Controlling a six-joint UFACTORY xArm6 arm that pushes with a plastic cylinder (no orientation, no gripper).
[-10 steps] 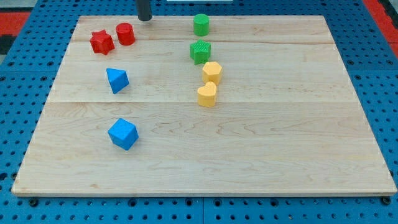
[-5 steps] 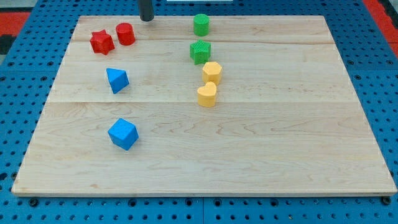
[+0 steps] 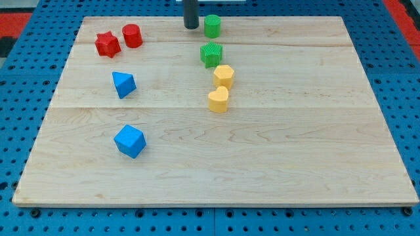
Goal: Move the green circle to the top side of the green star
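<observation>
Down at the view's bottom the wooden board (image 3: 262, 170) lies bare, and the first piece up from there is the blue cube (image 3: 129, 141) on the left half. Further up sits the blue triangle-like block (image 3: 123, 84), well apart from it. Across on the right of centre, the yellow heart (image 3: 218, 100) and the yellow hexagon-like block (image 3: 224, 76) stand touching, one just above the other. Right above them is the green star (image 3: 211, 54), close to the yellow pair. Over on the left, the red star (image 3: 106, 44) and the red cylinder (image 3: 132, 35) sit side by side. And at the top, the green circle (image 3: 212, 25) stands directly above the green star, a small gap between them. My tip (image 3: 191, 27) is just beside the green circle on its left, holding nothing, a bare rod; whether it touches the block I cannot tell.
</observation>
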